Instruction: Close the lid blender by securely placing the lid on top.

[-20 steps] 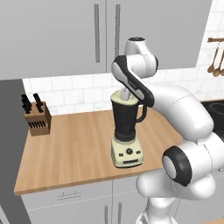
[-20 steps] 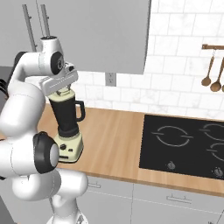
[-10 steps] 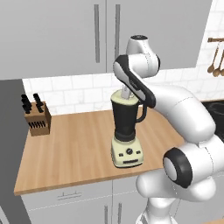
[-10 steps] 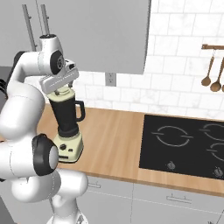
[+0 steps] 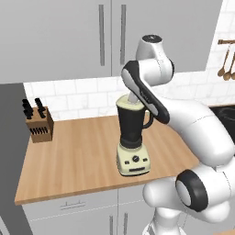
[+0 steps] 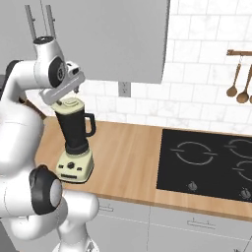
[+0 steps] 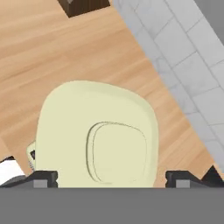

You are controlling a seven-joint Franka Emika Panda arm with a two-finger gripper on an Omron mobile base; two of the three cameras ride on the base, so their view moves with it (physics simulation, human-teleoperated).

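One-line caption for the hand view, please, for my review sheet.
Open gripper poised just above the cream lid, which covers the top of the blender on the wooden counter.

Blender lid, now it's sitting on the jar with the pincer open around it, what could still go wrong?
1. The pale cream-green rounded-square lid rests on the dark grey-black blender jar, but whether it is pressed fully home cannot be told.
2. The open pincer has its fingertips close beside the lid's edges, so a slanted retreat might clip and shift it.

One dark blender (image 5: pixel 133 133) with a cream base, one pale cream lid (image 7: pixel 96 135), one brown wooden knife block (image 5: pixel 39 126), three hanging wooden spoons (image 6: pixel 237 81).
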